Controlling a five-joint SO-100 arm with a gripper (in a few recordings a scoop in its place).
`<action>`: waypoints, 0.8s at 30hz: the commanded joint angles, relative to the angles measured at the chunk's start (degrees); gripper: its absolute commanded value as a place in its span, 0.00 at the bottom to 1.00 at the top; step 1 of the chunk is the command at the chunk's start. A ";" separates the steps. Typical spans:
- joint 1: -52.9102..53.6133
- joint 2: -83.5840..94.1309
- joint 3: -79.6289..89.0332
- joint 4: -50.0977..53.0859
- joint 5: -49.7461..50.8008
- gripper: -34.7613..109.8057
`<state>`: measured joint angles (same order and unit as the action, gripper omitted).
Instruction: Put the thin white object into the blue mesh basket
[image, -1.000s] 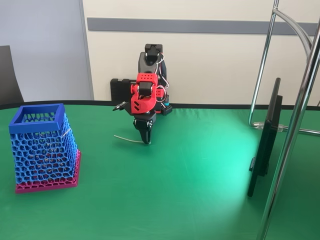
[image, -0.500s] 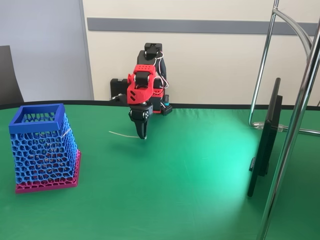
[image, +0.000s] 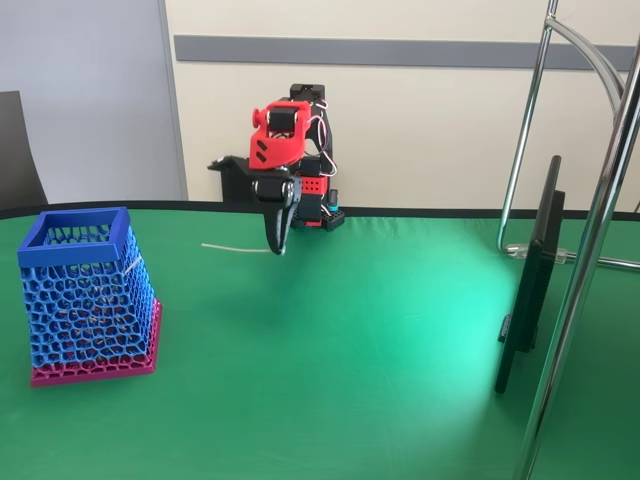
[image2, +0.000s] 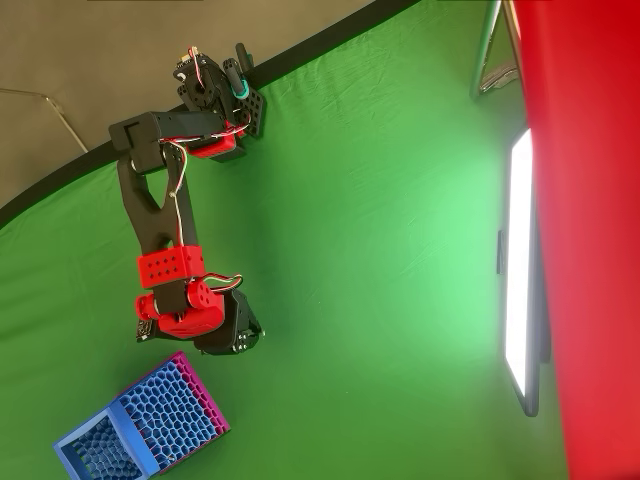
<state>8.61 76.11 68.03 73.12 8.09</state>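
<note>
**Above the counter, strand in my grip**

Near the middle of the fixed view, my claw (image: 276, 245) hangs clear of the green counter (image: 380, 350), tips pointing down and clenched on one end of the white strand (image: 235, 247). The strand sticks out level toward the left of the frame, its free end in the air, well short of the basket (image: 85, 295). The basket stands at the left edge of that view, blue mesh on a pink base, its square mouth open upward. In the overhead view my claw (image2: 228, 340) sits just above and to the right of the basket (image2: 140, 425), which lies in the lower left corner.

The step in hand, as I judge it, is carrying the strand across to the basket. To do it well I should keep my squeeze firm, since something this thin could slip or swivel between the tips. I should travel high enough for the trailing end to pass over the rim rather than snag in the mesh. The strand looks about as long as the mouth is wide, so laid flat it could bridge the rim; I would rather tip it end-down over the middle of the opening before letting go. A slow approach should keep the free end from whipping.

I can read no brand, label or writing anywhere.
</note>
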 joint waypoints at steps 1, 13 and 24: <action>0.88 3.69 -5.10 0.18 -1.76 0.29; 2.20 4.22 -19.42 -1.32 -4.66 0.29; 6.68 0.18 -31.55 -1.76 -5.10 0.28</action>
<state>14.59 76.20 39.90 72.33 3.34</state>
